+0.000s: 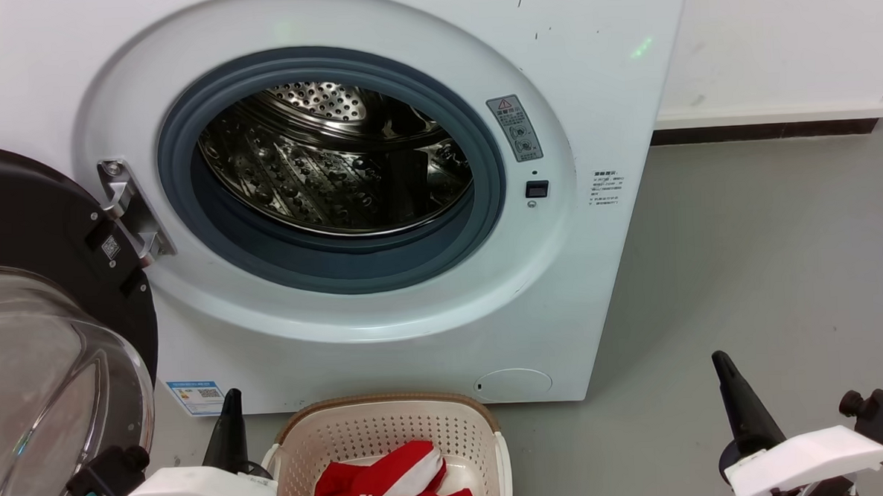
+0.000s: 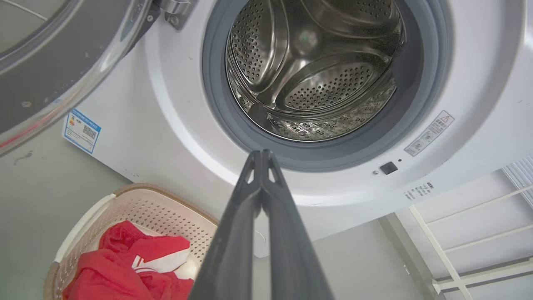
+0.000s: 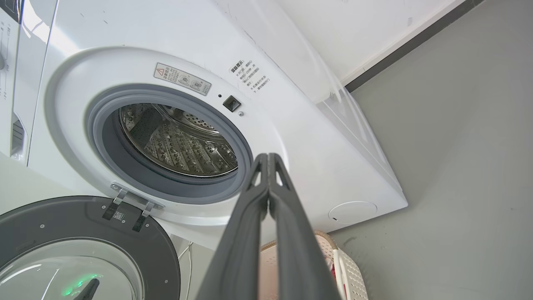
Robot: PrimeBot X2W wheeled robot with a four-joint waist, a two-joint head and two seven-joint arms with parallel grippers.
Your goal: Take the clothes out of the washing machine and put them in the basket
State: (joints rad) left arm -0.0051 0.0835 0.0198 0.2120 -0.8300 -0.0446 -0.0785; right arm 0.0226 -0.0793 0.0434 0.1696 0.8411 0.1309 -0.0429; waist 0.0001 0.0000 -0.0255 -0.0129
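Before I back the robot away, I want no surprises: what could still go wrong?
1. The glass bowl of the open door stands close beside the left gripper; a leftward swing could strike it.
2. The basket holding the clothes sits just ahead of the robot; rolling forward could shove it.
3. The drum looks empty, but the grey seal hides its lower front in the head view; something small might be left inside.

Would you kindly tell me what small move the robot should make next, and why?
Probably just rest both arms: the drum looks empty, the clothes lie in the basket, and the left gripper and right gripper are shut, holding nothing.
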